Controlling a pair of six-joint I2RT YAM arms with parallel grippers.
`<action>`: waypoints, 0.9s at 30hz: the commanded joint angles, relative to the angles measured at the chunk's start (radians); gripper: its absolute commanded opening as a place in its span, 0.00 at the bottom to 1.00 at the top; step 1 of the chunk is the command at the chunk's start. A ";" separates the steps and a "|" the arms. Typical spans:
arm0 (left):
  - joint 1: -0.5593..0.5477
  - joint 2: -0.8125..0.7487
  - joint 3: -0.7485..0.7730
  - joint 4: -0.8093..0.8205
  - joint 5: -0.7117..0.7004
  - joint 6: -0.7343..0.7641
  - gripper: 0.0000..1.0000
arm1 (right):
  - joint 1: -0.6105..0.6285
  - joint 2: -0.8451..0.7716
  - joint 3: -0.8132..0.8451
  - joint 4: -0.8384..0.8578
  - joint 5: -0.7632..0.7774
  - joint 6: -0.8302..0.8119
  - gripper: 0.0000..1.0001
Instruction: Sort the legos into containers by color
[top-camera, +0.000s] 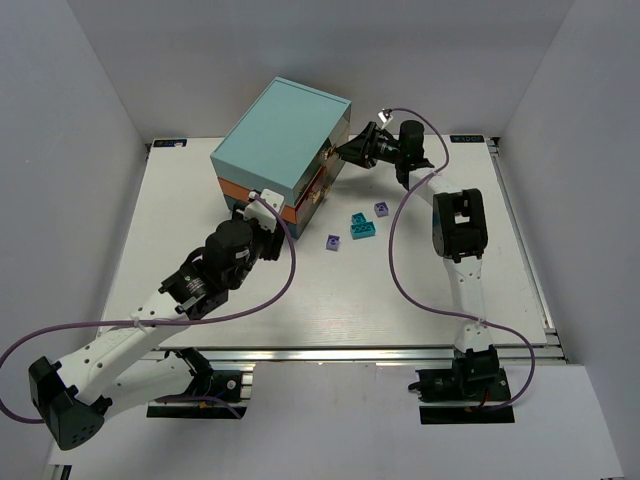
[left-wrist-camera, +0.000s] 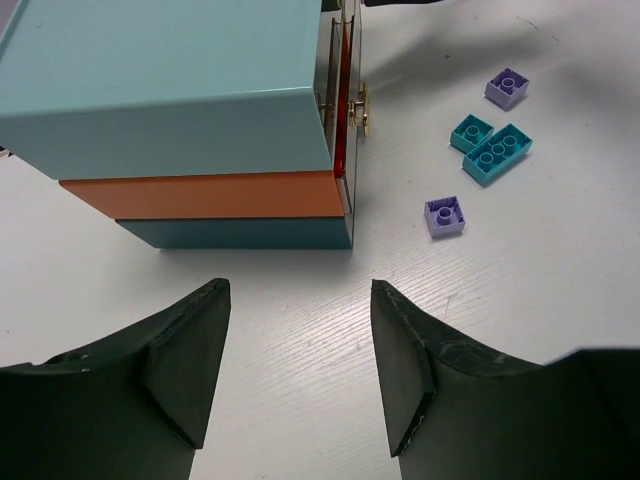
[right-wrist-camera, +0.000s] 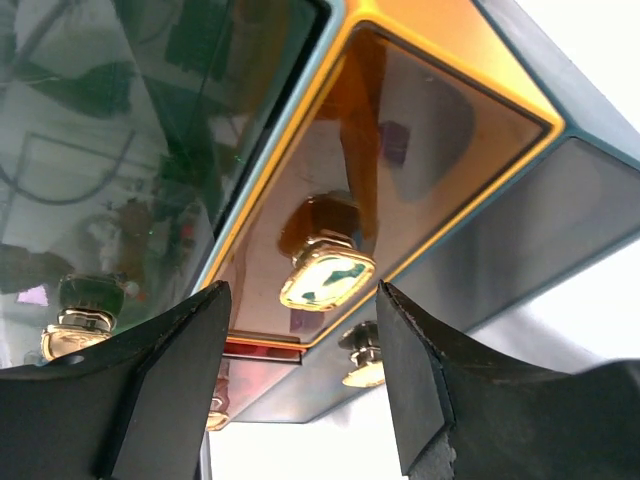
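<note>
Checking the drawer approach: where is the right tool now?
Top view, far centre-right: the right tool is at the drawer front of the chest, open jaws flanking a gold knob.

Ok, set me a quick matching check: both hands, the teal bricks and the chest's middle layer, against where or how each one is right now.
Column one:
1. left hand
2. right hand
3. teal bricks
4. middle layer of the chest

Column two:
A. side by side on the table, among lavender bricks
B. orange
C. open, either side of a gold knob on a drawer front
D. open and empty, facing the side of the chest

Pairs: 1-D, 2-C, 3-A, 4-B.
</note>
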 joint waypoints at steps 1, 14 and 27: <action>0.004 -0.005 -0.004 0.026 -0.004 0.010 0.68 | 0.016 0.021 0.043 0.081 -0.012 0.037 0.65; 0.014 -0.003 -0.006 0.029 0.001 0.010 0.68 | 0.022 0.044 0.020 0.211 -0.022 0.078 0.31; 0.014 -0.011 -0.014 0.038 0.008 0.014 0.68 | -0.042 -0.005 -0.056 0.250 -0.041 0.100 0.13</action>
